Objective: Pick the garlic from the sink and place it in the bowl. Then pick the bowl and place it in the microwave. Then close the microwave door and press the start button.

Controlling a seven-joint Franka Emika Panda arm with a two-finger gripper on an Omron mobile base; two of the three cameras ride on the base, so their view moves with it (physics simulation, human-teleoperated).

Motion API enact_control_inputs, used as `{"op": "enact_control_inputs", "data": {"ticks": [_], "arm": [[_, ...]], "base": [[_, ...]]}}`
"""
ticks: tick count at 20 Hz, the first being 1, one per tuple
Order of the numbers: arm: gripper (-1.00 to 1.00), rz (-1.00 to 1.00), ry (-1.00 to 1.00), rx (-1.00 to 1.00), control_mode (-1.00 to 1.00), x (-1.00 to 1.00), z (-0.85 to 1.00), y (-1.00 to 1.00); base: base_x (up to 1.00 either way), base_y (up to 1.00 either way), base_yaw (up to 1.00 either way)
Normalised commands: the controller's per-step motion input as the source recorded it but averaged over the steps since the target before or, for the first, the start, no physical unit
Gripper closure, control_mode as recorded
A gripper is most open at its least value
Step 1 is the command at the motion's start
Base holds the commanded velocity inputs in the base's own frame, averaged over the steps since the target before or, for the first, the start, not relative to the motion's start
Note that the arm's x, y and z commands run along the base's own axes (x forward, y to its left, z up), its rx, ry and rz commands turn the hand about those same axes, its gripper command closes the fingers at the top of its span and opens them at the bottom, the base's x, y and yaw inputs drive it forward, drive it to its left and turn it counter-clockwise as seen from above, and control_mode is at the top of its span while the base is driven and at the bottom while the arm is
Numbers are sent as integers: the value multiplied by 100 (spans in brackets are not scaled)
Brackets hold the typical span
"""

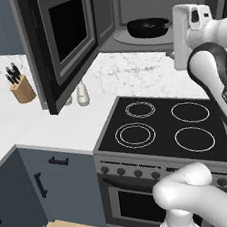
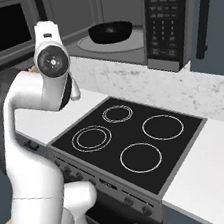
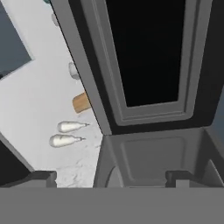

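Now your bowl (image 1: 148, 27) sits on the turntable inside the microwave (image 2: 168, 20), so the step in hand looks like closing the microwave door (image 1: 66, 40), which stands swung wide over the surface (image 1: 47, 128). Your end effector (image 3: 109, 177) is released and empty, facing the door's window. Get behind the door's free edge, push in a smooth arc, and mind the two shakers (image 3: 65, 133) below.

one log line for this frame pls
stage: bowl in microwave | microwave door open | claw open, empty, facing door | next: close door
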Motion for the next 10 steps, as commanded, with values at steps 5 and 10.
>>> {"op": "enact_control_inputs", "data": {"ticks": [5,10], "arm": [[-100,5,2,-3,-100,-100,0,53],[-100,1,-17,-1,-100,-100,-12,79]], "base": [[0,0,0],[0,0,0]]}}
